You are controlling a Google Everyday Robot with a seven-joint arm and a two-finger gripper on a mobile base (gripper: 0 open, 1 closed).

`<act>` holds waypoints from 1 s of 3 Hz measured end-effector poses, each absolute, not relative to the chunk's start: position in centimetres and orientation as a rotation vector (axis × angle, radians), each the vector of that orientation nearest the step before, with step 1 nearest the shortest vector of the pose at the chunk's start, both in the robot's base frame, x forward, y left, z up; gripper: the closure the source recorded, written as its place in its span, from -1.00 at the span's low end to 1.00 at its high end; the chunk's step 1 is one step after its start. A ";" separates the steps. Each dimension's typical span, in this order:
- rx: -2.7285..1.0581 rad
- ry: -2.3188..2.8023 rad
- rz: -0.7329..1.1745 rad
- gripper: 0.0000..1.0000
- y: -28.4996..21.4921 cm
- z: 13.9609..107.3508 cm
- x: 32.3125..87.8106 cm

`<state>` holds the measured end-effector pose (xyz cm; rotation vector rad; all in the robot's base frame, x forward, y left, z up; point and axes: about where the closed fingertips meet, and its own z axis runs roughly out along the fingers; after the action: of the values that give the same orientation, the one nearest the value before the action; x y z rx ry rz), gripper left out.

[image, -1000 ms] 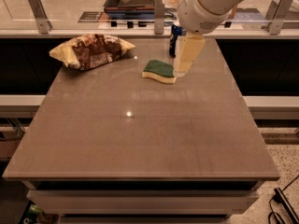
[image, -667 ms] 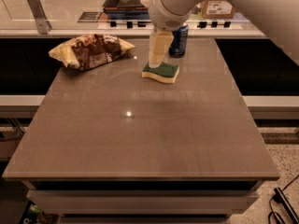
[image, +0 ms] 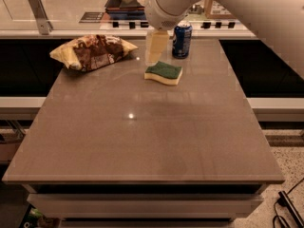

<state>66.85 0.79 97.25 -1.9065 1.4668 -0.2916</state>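
Observation:
My gripper (image: pixel 156 46) hangs from the white arm over the far middle of the brown table (image: pixel 142 137). It is just behind and left of a green-topped yellow sponge (image: pixel 164 72) that lies flat on the table. A blue drink can (image: pixel 182 40) stands upright to the gripper's right, near the far edge. A yellow and brown chip bag (image: pixel 92 51) lies at the far left of the table. The gripper is nearest to the sponge and holds nothing that I can see.
Behind the table runs a white counter ledge (image: pixel 71 32) with a metal bracket (image: pixel 38 11) at the left. Dark gaps flank the table on both sides. A cable (image: pixel 285 203) lies on the speckled floor at the lower right.
The arm has swung left across the far side of the table. The gripper went from in front of the can to left of it, uncovering the can. Sponge and bag stayed put.

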 end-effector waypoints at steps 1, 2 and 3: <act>-1.905 1.417 -0.289 -1.00 3.0 95.9 69.4; -1.923 1.379 -0.267 -1.00 5.1 94.6 71.6; -1.948 1.344 -0.242 -1.00 7.1 93.6 73.5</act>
<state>73.50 7.08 93.58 -1.9478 1.3442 -0.2424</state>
